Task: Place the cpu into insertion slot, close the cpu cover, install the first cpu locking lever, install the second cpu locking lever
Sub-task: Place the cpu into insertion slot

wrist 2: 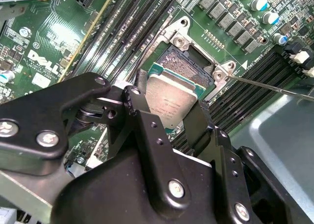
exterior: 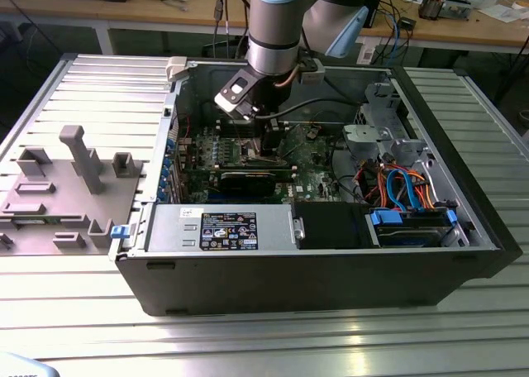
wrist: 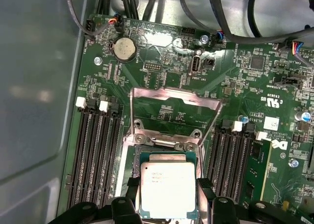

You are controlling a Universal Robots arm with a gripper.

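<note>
My gripper [wrist 2: 169,108] is shut on the cpu [wrist 2: 170,102], a flat square chip with a silvery-tan top, with one black finger [wrist 2: 140,98] on each of two opposite edges. The cpu [wrist: 168,188] hangs low over the open insertion slot [wrist 2: 194,67], covering part of it; I cannot tell whether they touch. The cpu cover [wrist: 174,97], a silvery frame with a square window, is flipped open past the slot's hinge side. A thin metal lever rod [wrist 2: 274,88] sticks out beside the slot. In the exterior view the gripper [exterior: 269,139] reaches down into the computer case [exterior: 331,278].
Rows of black memory slots [wrist: 95,150] flank the slot on both sides. A coin battery [wrist: 124,48] and cables lie beyond the cover. The case holds a power supply [exterior: 219,228] and a drive cage with cables [exterior: 405,187]. A grey fixture tray [exterior: 66,187] stands at the exterior view's left.
</note>
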